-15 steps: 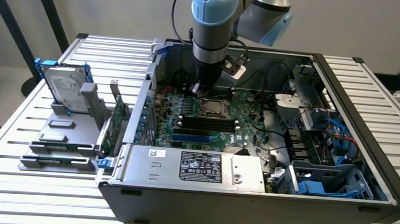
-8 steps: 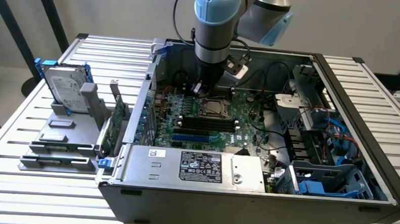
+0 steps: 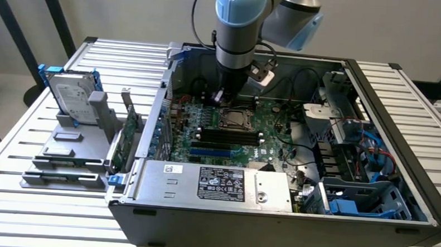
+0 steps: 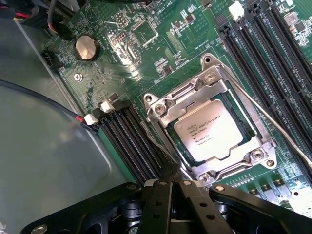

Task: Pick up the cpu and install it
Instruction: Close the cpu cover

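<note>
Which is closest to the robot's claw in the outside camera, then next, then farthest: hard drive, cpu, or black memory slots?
From the gripper:
1. black memory slots, right beside it.
2. cpu, in its socket just beyond.
3. hard drive, outside the case on the exterior view's left.

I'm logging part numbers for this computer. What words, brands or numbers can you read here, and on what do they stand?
Only one word can be read for certain.
cpu: several lines of dark print on its silver top, too blurred to quote.
power supply: black label with white print and marks, too small to read.
hard drive: pale label, too small to read.
circuit board: "DELL" in white, other markings too blurred to read.
</note>
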### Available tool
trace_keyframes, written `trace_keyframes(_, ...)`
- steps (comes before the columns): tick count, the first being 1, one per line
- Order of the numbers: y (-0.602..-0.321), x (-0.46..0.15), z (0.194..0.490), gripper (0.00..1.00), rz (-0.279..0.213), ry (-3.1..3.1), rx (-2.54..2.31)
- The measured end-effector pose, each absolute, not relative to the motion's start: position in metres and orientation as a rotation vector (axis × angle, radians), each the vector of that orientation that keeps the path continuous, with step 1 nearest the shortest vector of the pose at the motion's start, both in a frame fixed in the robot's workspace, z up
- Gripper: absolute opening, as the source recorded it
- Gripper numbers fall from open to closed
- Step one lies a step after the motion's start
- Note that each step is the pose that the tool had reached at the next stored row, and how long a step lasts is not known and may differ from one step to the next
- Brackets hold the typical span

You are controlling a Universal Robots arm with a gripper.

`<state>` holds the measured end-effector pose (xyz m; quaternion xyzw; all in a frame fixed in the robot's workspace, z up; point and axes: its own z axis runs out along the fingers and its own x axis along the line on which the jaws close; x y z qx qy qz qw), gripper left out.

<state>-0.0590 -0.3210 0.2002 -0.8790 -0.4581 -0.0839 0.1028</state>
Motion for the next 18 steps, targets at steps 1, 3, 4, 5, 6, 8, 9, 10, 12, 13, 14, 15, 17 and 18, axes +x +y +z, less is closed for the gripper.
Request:
trace_keyframes(1, -0.3208, -0.0587, 0.2002, 0.11, -0.247, -1.352, -2.595)
trace_keyframes(3, -0.3204, -0.0578, 0.2002, 0.11, -0.245, -1.354, -2.597)
trace_keyframes(4, -0.3203, -0.0574, 0.2002, 0.11, -0.245, -1.354, -2.598)
trace_keyframes(5, -0.3202, -0.0569, 0.2002, 0.11, -0.244, -1.355, -2.599)
trace_keyframes(6, -0.3201, -0.0564, 0.2002, 0.11, -0.243, -1.355, -2.600)
trace_keyframes(8, -0.3200, -0.0552, 0.2001, 0.11, -0.241, -1.357, -2.602)
trace_keyframes(9, -0.3200, -0.0546, 0.2001, 0.11, -0.241, -1.357, -2.603)
trace_keyframes(10, -0.3200, -0.0541, 0.2001, 0.11, -0.240, -1.358, -2.604)
trace_keyframes(12, -0.3200, -0.0529, 0.2000, 0.11, -0.238, -1.359, -2.607)
trace_keyframes(13, -0.3200, -0.0523, 0.1999, 0.11, -0.237, -1.360, -2.608)
trace_keyframes(14, -0.3200, -0.0517, 0.1999, 0.11, -0.236, -1.361, -2.609)
trace_keyframes(15, -0.3200, -0.0510, 0.1999, 0.11, -0.235, -1.361, -2.610)
trace_keyframes(17, -0.3200, -0.0497, 0.1998, 0.11, -0.234, -1.363, -2.612)
trace_keyframes(18, -0.3200, -0.0491, 0.1998, 0.11, -0.233, -1.363, -2.613)
